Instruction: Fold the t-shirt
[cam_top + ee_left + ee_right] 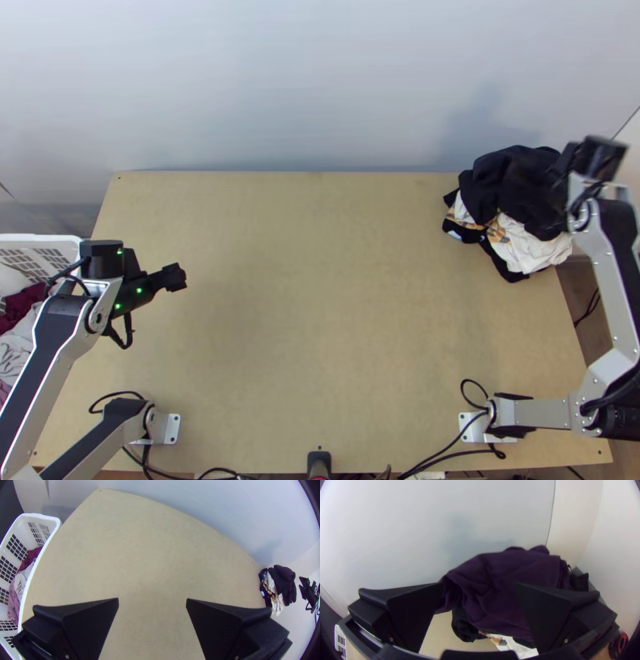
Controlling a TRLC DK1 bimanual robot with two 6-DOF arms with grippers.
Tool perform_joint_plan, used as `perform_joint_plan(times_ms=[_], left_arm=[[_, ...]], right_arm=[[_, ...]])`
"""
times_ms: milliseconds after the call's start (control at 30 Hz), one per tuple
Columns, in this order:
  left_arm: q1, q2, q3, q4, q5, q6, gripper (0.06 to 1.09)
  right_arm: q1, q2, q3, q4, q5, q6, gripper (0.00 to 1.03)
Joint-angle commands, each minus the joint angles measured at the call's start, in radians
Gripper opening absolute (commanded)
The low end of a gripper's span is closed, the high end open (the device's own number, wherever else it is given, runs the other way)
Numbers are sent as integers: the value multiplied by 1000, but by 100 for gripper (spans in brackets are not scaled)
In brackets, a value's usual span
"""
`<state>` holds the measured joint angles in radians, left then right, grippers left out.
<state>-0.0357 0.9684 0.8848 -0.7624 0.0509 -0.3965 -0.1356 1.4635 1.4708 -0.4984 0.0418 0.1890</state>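
Lifting one piece off the pile comes next, judging by right gripper placement: set at dark garment with fingers spread apart, without a grip on anything. Can't confirm contact. Find pile at far right corner of table; log dark garment, bunched on top, as probable t-shirt, without a readable neckline or sleeve. Before pinching, centre a raised fold between the fingers and go just deep enough for a firm bite. Avoid catching pale cloth beneath, or risk dragging out two pieces at once. Raise straight up, pause, check for hangers-on, then carry toward mid-table. Stay off wall behind. Lower slowly, so as to lay cloth out instead of dumping a heap. Note left gripper over table's left side, near basket, also with fingers well parted and empty; use for taking a second edge, then pull gently opposite ways. Expect floppy handling, probably with edges curling under. Flatten fully before any fold.
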Motion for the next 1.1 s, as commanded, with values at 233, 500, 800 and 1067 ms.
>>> perform_joint_plan(times_ms=[233, 500, 800, 1067], left_arm=[[-7, -62, -23, -31, -2, -38, 104], [-16, -126, -20, -112, -11, -51, 104], [-36, -168, -37, -158, -13, -33, 104], [-50, -204, -37, -152, -34, 2, 104]], right_arm=[[-42, 327, 507, 4, -39, -13, 99], [-58, 489, 253, 69, -39, -6, 99], [-35, 310, -480, 462, -37, -33, 99], [-58, 176, -372, 399, -37, -29, 99]])
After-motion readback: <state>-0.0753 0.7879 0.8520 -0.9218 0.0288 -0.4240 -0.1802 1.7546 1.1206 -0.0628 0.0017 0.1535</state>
